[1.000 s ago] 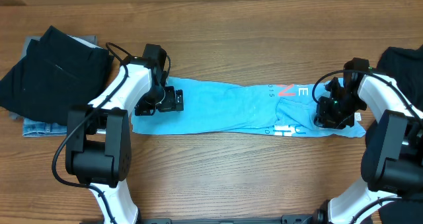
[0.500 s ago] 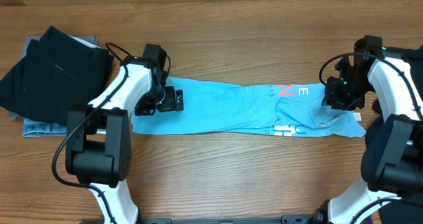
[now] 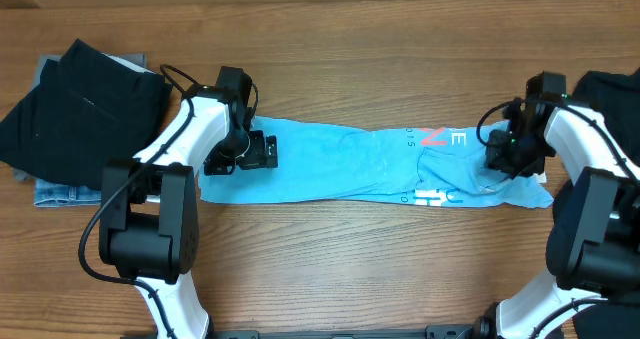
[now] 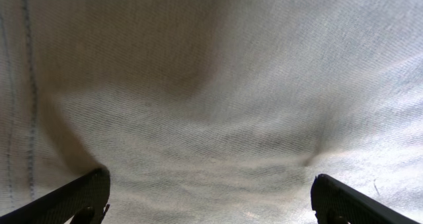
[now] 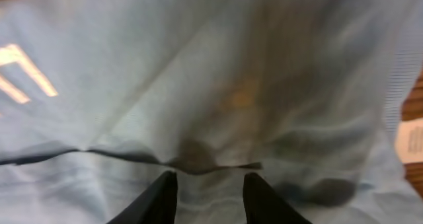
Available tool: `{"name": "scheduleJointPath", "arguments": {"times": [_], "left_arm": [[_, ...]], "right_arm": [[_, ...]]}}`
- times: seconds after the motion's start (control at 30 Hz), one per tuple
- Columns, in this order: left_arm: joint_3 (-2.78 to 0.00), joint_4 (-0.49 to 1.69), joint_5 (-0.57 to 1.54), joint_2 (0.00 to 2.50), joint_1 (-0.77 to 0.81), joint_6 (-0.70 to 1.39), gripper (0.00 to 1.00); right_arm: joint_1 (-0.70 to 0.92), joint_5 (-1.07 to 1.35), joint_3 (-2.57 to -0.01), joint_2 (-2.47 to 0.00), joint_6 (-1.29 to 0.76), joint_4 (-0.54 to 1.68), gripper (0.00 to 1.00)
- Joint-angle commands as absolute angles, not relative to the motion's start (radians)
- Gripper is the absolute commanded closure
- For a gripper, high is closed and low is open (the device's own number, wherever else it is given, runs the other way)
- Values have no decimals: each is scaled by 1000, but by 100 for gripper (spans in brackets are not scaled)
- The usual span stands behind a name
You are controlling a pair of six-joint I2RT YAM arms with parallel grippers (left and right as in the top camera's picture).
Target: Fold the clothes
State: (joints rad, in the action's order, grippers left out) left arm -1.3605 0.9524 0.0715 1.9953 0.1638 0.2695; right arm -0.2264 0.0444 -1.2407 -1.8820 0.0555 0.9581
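A light blue T-shirt (image 3: 370, 164) lies on a wooden tabletop (image 3: 330, 39), already narrowed into a long band. Its long axis runs from the robot's left to its right, across the middle of the overhead view. Pale and red lettering shows on the right-hand third of the band.

Each arm sits over one end of that band. The left hand (image 3: 245, 151) rests on the left end of the shirt. Its wrist view shows it wide open, with two dark fingers (image 4: 79, 196) at the far corners of the picture and flat, lightly rippled cloth filling the space between them.

The right hand (image 3: 505, 159) is over the right end, just inward of the shirt's edge and a small white label (image 3: 541, 177). In its wrist view the fingers (image 5: 164, 196) stand partly apart, pointing down at the cloth. A small raised crease sits at their tips, and nothing is clearly clamped between them.

The shirt therefore stretches away from each hand toward the other. Each end is nearest to the arm on its own side. A next fold would likely bring one end along this long axis toward the other end.

A heap of dark garments (image 3: 85, 104) lies on blue denim (image 3: 60, 192) at the far left. Another dark garment (image 3: 612, 87) lies at the far right. The left heap is apart from the shirt; the right one lies right beside the shirt's right end.
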Motion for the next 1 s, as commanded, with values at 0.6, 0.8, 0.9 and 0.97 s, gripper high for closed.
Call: {"name": "scheduleJointPath", "arguments": {"times": [0.6, 0.8, 0.9, 0.97], "left_arm": [[-1352, 950, 75, 1975, 164, 265, 0], [-1352, 940, 75, 1975, 164, 265, 0], [-1352, 940, 75, 1975, 164, 265, 0], [-1352, 940, 75, 1975, 164, 265, 0]], "right_arm": [[-218, 38, -1339, -1868, 52, 987, 92], [-218, 38, -1364, -1868, 52, 987, 92], [-218, 38, -1364, -1868, 52, 970, 92], [-218, 38, -1363, -1868, 52, 936, 92]]}}
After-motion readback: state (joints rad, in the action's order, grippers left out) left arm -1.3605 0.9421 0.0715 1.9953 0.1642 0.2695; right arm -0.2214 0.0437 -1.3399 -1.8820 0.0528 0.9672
